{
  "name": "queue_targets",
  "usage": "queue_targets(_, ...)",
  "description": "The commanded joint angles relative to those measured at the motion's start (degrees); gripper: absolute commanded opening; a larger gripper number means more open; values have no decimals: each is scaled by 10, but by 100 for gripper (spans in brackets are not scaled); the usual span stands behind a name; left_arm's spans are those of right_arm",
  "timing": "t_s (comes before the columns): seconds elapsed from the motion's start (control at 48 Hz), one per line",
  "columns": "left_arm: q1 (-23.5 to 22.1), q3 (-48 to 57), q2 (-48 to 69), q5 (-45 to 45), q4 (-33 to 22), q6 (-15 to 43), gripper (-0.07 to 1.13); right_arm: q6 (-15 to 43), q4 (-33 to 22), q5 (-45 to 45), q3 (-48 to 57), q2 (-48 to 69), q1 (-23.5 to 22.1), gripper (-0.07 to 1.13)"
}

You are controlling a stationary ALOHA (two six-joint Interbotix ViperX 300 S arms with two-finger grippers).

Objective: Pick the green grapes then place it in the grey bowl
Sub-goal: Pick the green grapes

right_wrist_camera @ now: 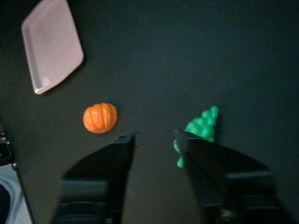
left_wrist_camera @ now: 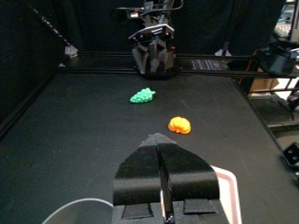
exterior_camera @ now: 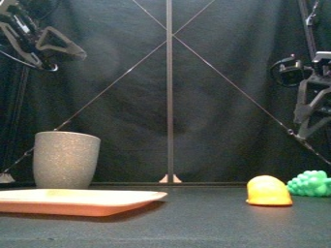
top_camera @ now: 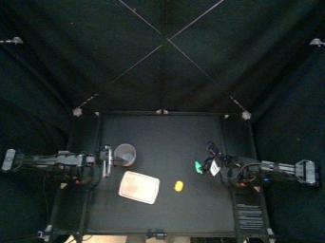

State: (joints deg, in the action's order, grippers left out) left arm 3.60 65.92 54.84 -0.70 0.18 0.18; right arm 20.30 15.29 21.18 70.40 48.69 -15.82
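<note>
On the right half of the surface (top_camera: 165, 133) lie the green grapes (right_wrist_camera: 205, 125), near a yellow toy fruit (right_wrist_camera: 100, 117), with the right pincer (right_wrist_camera: 156, 138) hanging released above them. Farther left sit the pink tray (top_camera: 140, 187) and the grey cup (top_camera: 124, 152), well apart from the grapes. Beside the cup, the left pincer (left_wrist_camera: 162, 138) is clenched on nothing.
</note>
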Motion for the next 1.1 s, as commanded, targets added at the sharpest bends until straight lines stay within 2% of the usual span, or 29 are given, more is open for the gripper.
queue_targets(0.021,0,-8,-3,-3,-1,1,13,20,-2,-5,6,-20,-3,106)
queue_targets(0.438,5,-2,-3,-4,-1,0,13,29,0,-122,39,-118,-3,105)
queue_targets(0.917,2,-7,-3,-14,-1,0,13,29,-3,-186,31,-229,-4,103)
queue_targets(1.021,1,-7,-3,-13,-1,0,13,29,-4,-186,26,-235,0,97)
queue_targets(1.104,0,-7,-3,-13,-1,0,13,29,-3,-186,25,-237,4,87)
